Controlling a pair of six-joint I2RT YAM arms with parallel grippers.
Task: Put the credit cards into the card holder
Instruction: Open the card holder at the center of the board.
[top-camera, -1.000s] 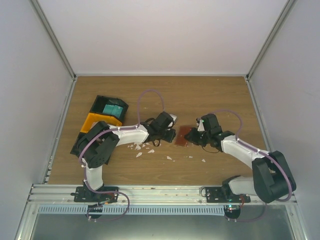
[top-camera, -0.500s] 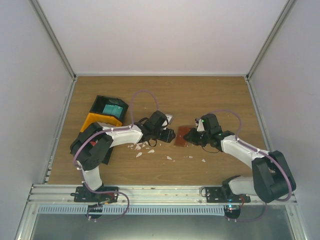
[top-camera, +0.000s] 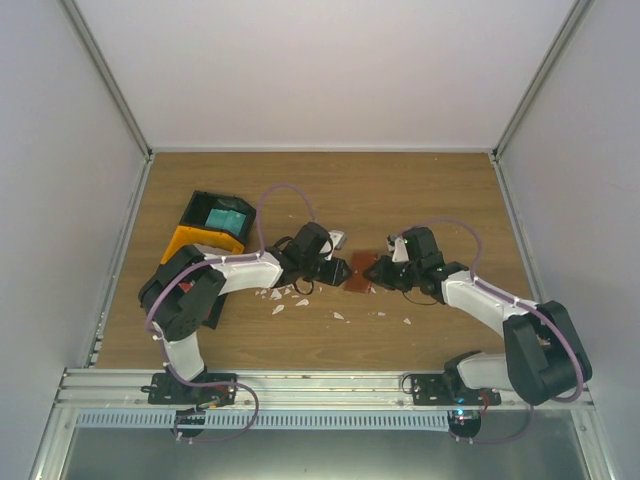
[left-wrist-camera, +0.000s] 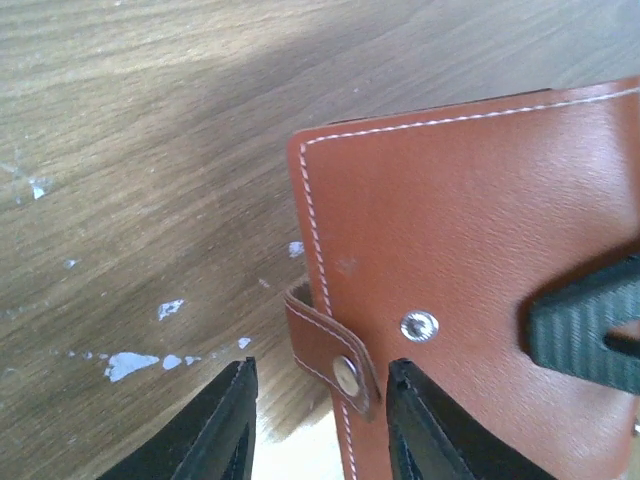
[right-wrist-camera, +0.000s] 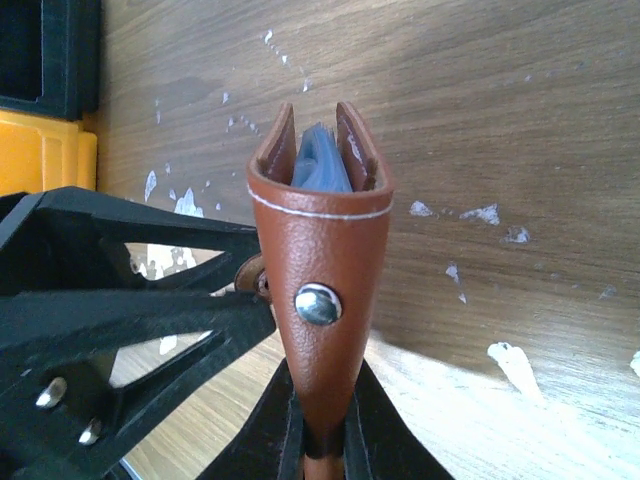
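Observation:
The card holder (top-camera: 360, 271) is a reddish-brown leather wallet, held up off the table between the two arms. My right gripper (right-wrist-camera: 322, 440) is shut on its lower end; it also shows in the top view (top-camera: 384, 272). A pale blue credit card (right-wrist-camera: 320, 166) sits inside the holder's open top. My left gripper (left-wrist-camera: 318, 372) is open, its jaws either side of the holder's snap strap (left-wrist-camera: 330, 345) without pinching it. A teal card (top-camera: 222, 216) lies in the black-and-orange tray (top-camera: 190, 243).
Small white scraps (top-camera: 285, 295) lie scattered on the wooden table in front of the arms. The tray stands at the left, behind the left arm. Grey walls close the table on three sides.
My left wrist has drawn back a little to the left and its open fingers now sit at the holder's left edge. The holder has turned and shows narrower from above.

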